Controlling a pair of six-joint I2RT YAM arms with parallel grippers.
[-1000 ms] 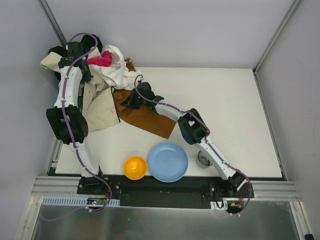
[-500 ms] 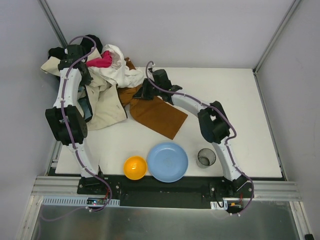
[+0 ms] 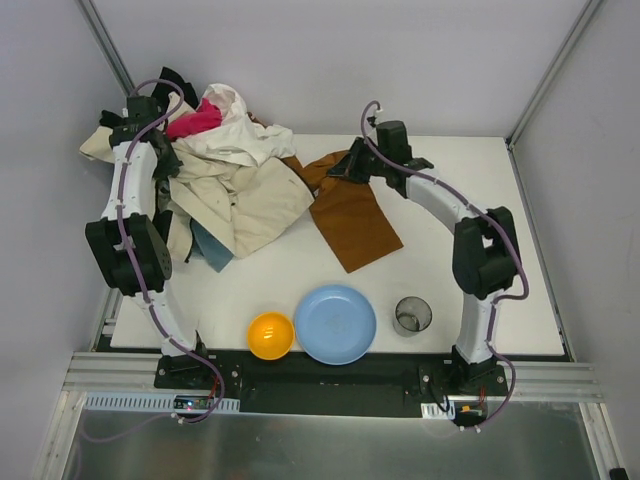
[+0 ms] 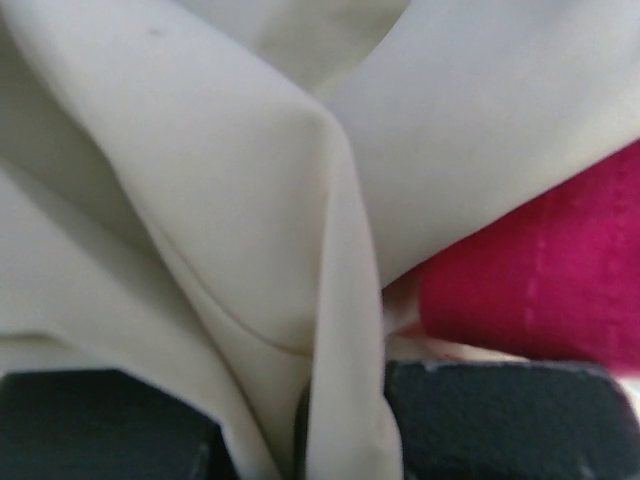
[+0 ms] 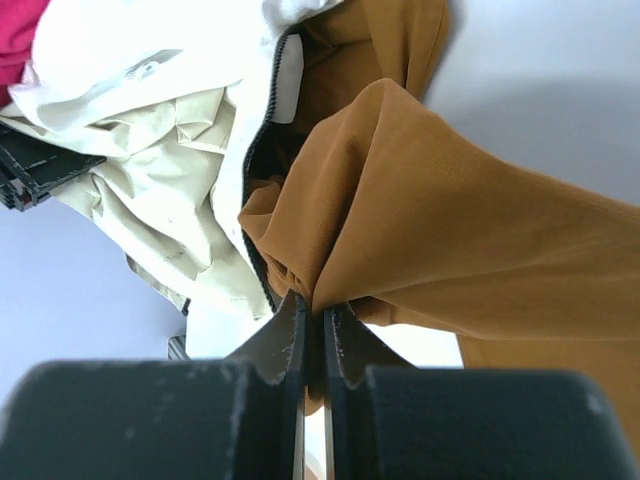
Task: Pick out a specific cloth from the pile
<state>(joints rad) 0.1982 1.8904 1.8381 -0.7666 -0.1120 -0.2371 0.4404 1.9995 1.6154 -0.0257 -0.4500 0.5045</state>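
Pinching one cloth (image 3: 355,220) beside one pile (image 3: 236,188)

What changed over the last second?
Right end effector, shut on the brown cloth, swung back and right, dragging it almost clear of the pile; cream garment slid right too. Left end effector stayed clamped on the pile; plate, bowl, cup unmoved.

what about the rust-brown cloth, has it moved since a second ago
Yes. The rust-brown cloth has slid right, pulled away from the pile by the right pincer; it now lies straight behind the blue plate, no longer off to its left.
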